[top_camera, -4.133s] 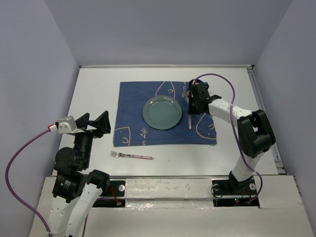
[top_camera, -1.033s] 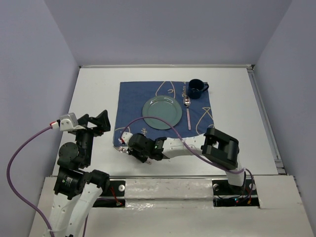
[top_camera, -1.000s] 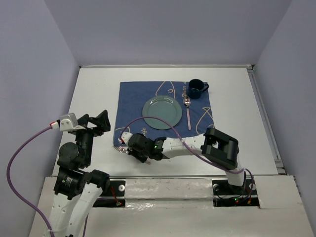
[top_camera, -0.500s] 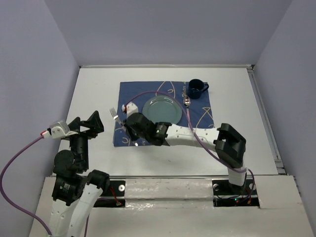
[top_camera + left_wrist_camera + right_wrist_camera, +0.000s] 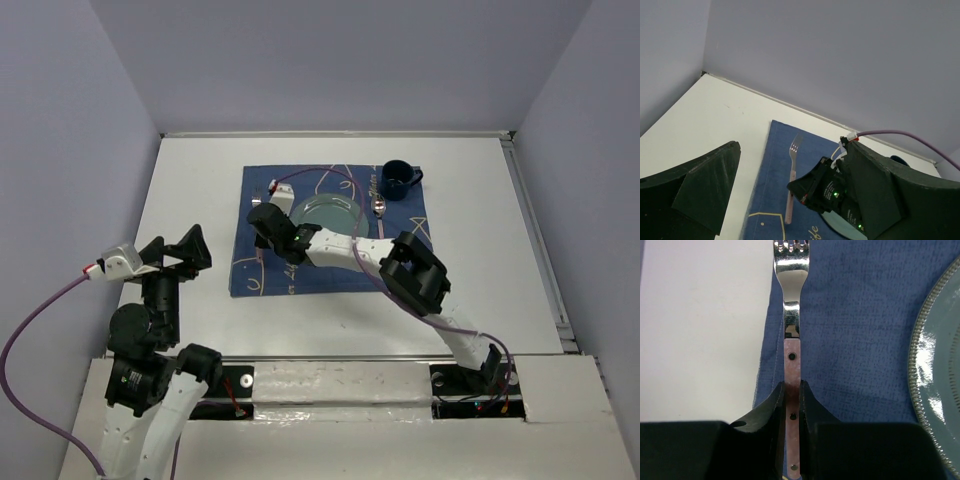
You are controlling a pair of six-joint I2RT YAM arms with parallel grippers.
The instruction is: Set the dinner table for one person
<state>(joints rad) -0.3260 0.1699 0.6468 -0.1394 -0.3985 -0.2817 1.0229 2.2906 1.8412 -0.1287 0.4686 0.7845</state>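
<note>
A fork with a rosy riveted handle is pinched between the fingers of my right gripper, which is shut on the handle. It runs along the left strip of the dark blue cloth, left of the green plate, tines pointing away from me. In the left wrist view the fork sits low at the cloth; whether it rests there I cannot tell. My left gripper hovers open over the white dinner table, left of the cloth, holding nothing.
A dark blue cup stands at the cloth's far right corner, and a spoon lies right of the plate. My right arm stretches across the cloth's near half. Walls close the table in on three sides.
My right gripper has carried the fork from the table near the cloth's front left corner up onto the cloth's left strip beside the plate. The left arm shifted slightly and stayed open.
</note>
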